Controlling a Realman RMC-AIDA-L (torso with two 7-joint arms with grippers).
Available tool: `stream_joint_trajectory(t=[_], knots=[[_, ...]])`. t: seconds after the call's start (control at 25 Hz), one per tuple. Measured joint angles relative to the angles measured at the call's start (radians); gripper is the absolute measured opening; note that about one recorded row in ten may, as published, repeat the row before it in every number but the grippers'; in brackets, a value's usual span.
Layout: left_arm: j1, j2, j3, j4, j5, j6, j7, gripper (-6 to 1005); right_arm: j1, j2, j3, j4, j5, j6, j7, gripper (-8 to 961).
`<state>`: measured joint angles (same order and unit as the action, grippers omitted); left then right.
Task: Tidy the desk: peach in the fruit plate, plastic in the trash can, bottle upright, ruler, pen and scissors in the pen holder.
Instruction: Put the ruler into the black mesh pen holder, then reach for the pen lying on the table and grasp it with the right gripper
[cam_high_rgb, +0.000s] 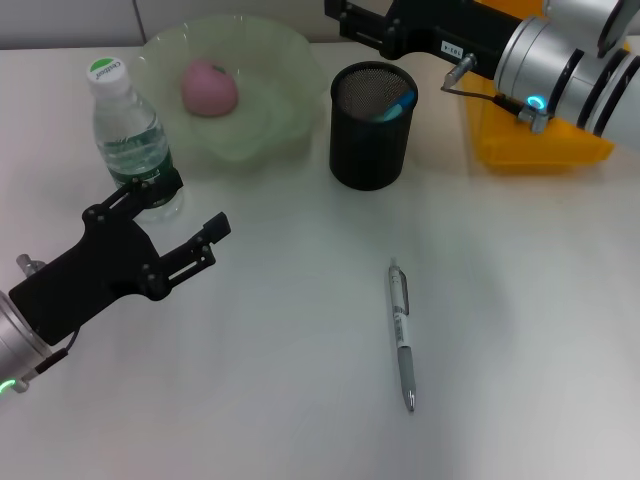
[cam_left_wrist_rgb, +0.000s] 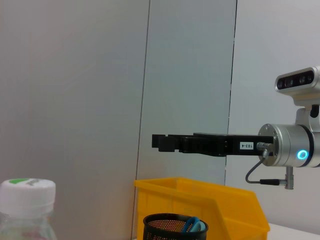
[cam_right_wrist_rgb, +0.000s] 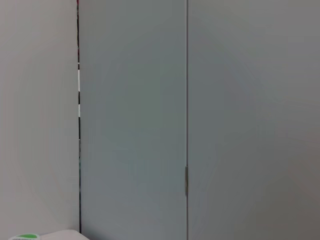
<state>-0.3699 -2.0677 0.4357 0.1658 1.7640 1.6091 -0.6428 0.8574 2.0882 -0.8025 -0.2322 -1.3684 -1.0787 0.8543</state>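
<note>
A clear water bottle (cam_high_rgb: 128, 130) with a white and green cap stands upright at the back left; it also shows in the left wrist view (cam_left_wrist_rgb: 27, 210). My left gripper (cam_high_rgb: 195, 205) is open just in front of the bottle's base, one finger close beside it. A pink peach (cam_high_rgb: 208, 88) lies in the pale green fruit plate (cam_high_rgb: 285, 60). The black mesh pen holder (cam_high_rgb: 372, 130) holds a blue-handled item (cam_high_rgb: 398, 104). A grey pen (cam_high_rgb: 402, 335) lies on the table at front centre. My right gripper (cam_high_rgb: 340, 12) is open, raised behind the pen holder, and empty.
A yellow bin (cam_high_rgb: 540, 150) stands at the back right under my right arm and shows in the left wrist view (cam_left_wrist_rgb: 220, 205). The white table (cam_high_rgb: 300, 400) stretches around the pen. No ruler or plastic shows.
</note>
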Motion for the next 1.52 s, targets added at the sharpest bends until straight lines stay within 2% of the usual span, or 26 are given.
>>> stream_joint_trajectory(t=[0.12, 0.76, 0.96, 1.04, 1.08, 1.16, 1.28, 1.44, 1.52], knots=[[0.001, 0.000, 0.000, 0.000, 0.000, 0.000, 0.000, 797, 0.000, 0.000, 0.001, -0.002, 0.000, 0.000, 0.005, 671], [-0.001, 0.000, 0.007, 0.000, 0.001, 0.001, -0.001, 797, -0.005, -0.001, 0.008, -0.006, 0.001, -0.005, 0.007, 680], [-0.004, 0.001, 0.008, 0.000, 0.006, 0.003, -0.010, 797, -0.030, -0.007, 0.005, -0.040, 0.028, -0.090, 0.092, 680], [-0.005, 0.002, 0.009, 0.001, 0.008, 0.003, -0.021, 797, -0.062, -0.010, -0.003, -0.120, 0.022, -0.162, 0.210, 680], [-0.005, 0.003, 0.009, 0.002, 0.010, 0.003, -0.025, 797, -0.062, -0.010, -0.003, -0.120, 0.022, -0.162, 0.210, 680], [-0.007, 0.004, 0.012, 0.005, 0.014, 0.004, -0.031, 797, -0.080, -0.018, -0.011, -0.168, 0.012, -0.229, 0.281, 679], [-0.007, 0.005, 0.034, 0.024, 0.016, 0.008, -0.046, 797, -0.100, -0.041, -0.035, -0.231, -0.012, -0.340, 0.370, 679], [-0.007, 0.005, 0.091, 0.067, 0.017, 0.011, -0.106, 797, -0.097, -0.094, -0.087, -0.322, -0.111, -0.464, 0.503, 679], [-0.007, 0.005, 0.099, 0.075, 0.017, 0.012, -0.115, 797, -0.093, -0.102, -0.091, -0.343, -0.144, -0.475, 0.533, 679]])
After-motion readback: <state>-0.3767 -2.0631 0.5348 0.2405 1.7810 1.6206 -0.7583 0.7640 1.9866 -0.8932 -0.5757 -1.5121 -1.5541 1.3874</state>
